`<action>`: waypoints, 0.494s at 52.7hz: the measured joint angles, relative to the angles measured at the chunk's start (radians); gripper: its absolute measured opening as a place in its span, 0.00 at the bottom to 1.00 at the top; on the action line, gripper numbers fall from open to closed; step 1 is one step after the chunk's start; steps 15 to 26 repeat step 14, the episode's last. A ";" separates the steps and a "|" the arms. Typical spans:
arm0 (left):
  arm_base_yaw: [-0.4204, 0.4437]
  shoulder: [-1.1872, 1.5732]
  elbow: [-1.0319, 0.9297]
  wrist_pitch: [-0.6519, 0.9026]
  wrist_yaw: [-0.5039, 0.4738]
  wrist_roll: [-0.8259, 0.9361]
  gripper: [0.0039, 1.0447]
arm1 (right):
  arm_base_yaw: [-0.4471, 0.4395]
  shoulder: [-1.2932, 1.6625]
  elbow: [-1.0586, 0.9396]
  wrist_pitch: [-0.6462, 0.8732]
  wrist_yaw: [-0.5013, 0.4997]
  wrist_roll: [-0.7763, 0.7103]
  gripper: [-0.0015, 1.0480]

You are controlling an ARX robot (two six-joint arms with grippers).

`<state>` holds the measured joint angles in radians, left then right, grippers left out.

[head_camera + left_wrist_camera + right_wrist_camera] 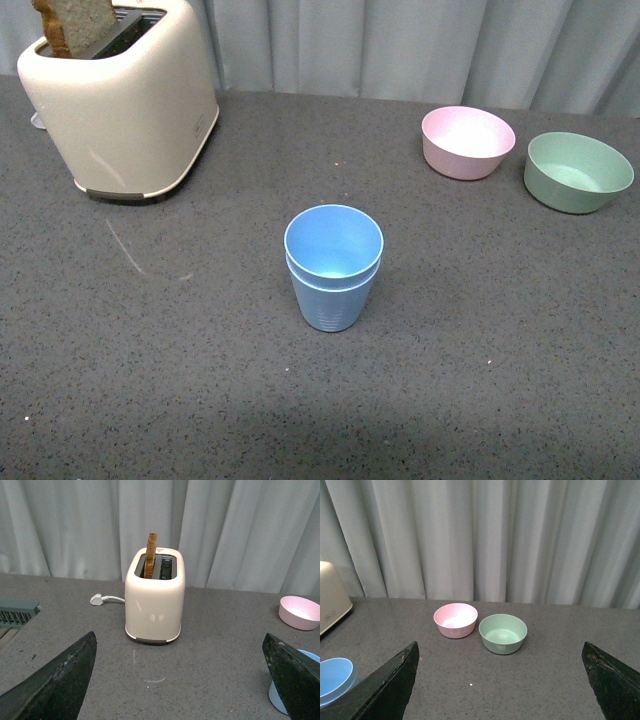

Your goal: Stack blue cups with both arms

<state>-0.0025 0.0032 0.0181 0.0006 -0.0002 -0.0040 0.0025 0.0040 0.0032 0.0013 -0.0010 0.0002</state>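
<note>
Left gripper (pixel 182 680) and right gripper (pixel 502 680) gape, empty; 2 blue cups (pixel 333 265) nested; no legible writing.

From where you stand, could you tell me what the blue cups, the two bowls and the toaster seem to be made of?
The blue cups, nested one inside the other: probably matte plastic, judging by thin rims, faint moulded ridges and soft sheen. The pink bowl and green bowl: likely similar matte plastic, evenly coloured, though melamine or ceramic is possible. The toaster: glossy cream shell with bright reflections, plastic or enamelled metal.

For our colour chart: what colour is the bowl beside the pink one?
Pale green bowl, clearest in the right wrist view.
</note>
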 joint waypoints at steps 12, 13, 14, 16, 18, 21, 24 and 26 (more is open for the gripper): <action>0.000 0.000 0.000 0.000 0.000 0.000 0.94 | 0.000 0.000 0.000 0.000 0.000 0.000 0.91; 0.000 0.000 0.000 0.000 0.000 0.000 0.94 | 0.000 0.000 0.000 0.000 0.000 0.000 0.91; 0.000 0.000 0.000 0.000 0.000 0.000 0.94 | 0.000 0.000 0.000 0.000 0.000 0.000 0.91; 0.000 0.000 0.000 0.000 0.000 0.000 0.94 | 0.000 0.000 0.000 0.000 0.000 0.000 0.91; 0.000 0.000 0.000 0.000 0.000 0.000 0.94 | 0.000 0.000 0.000 0.000 0.000 0.000 0.91; 0.000 0.000 0.000 0.000 0.000 0.000 0.94 | 0.000 0.000 0.000 0.000 0.000 0.000 0.91; 0.000 0.000 0.000 0.000 0.000 0.000 0.94 | 0.000 0.000 0.000 0.000 0.000 0.000 0.91; 0.000 0.000 0.000 0.000 0.000 0.000 0.94 | 0.000 0.000 0.000 0.000 0.000 0.000 0.91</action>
